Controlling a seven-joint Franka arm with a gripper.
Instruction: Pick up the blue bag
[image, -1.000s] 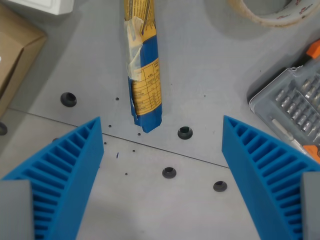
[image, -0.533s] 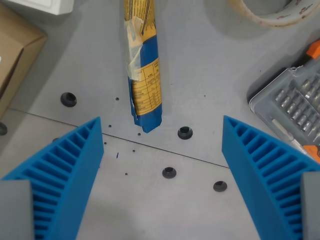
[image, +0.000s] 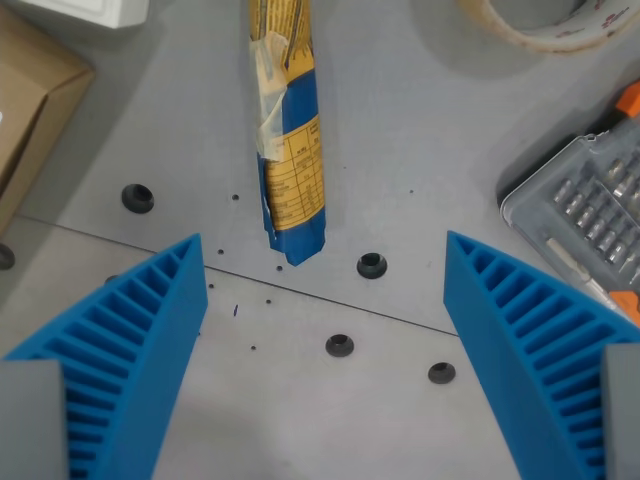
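Note:
The blue bag (image: 290, 130) is a long narrow blue and yellow packet with a strip of tape on it. It lies on the grey table and runs from the top edge of the wrist view down to its middle. My gripper (image: 325, 250) is open, with its two blue ribbed fingers (image: 130, 340) spread wide at the bottom corners. The bag's lower end sits just above the gap between the fingers, a little toward the wrist view's left. Nothing is held.
A cardboard box (image: 30, 100) is at the wrist view's left edge. A roll of tape (image: 545, 25) lies at the top right. A grey bit-set case (image: 590, 225) with orange parts lies at the right. Several bolt holes (image: 372, 265) dot the table.

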